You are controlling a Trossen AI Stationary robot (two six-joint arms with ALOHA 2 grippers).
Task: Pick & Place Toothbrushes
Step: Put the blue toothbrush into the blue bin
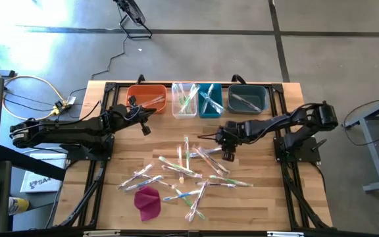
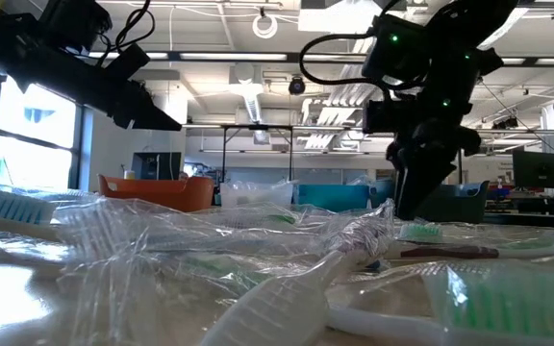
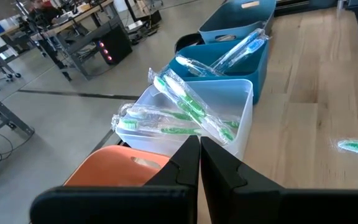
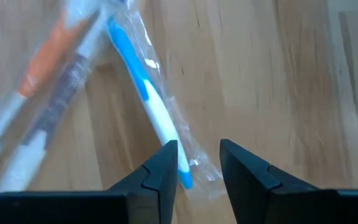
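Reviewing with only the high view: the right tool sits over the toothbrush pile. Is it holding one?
Observer: No. Its wrist view shows the right tool open, with nothing between its fingers.
Operator: What is nearest to it?
Observer: A blue-and-white toothbrush in a clear wrapper, lying flat, its end beside one finger.
Operator: And the left tool?
Observer: The left tool is shut and empty, by the orange bin.

White flat box on floor left of table: partial dark lettering "SA"; rest unreadable.
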